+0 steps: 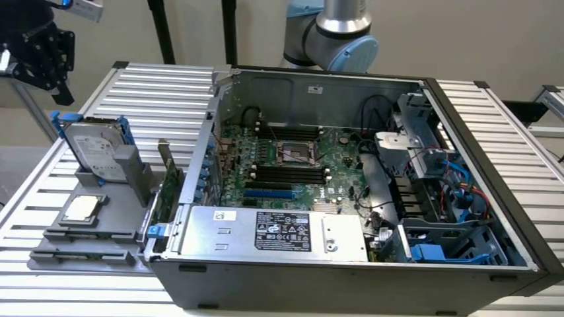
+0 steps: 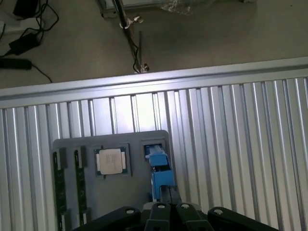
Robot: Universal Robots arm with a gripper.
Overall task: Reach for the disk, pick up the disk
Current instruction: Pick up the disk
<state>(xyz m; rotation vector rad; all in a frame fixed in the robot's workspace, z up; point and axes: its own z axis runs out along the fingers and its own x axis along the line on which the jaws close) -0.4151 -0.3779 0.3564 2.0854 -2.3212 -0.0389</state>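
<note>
Disk, rectangular grey metal, blue-framed, seemingly upright.

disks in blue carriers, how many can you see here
1. The disk stands upright in the grey tray, to the exterior view's left of the open case. More may be hidden in the case's drive bays.

The black gripper hangs at the upper left of the exterior view, pointing downward. Its fingers sit pressed together. The arm's grey joint stands at top centre.
</note>
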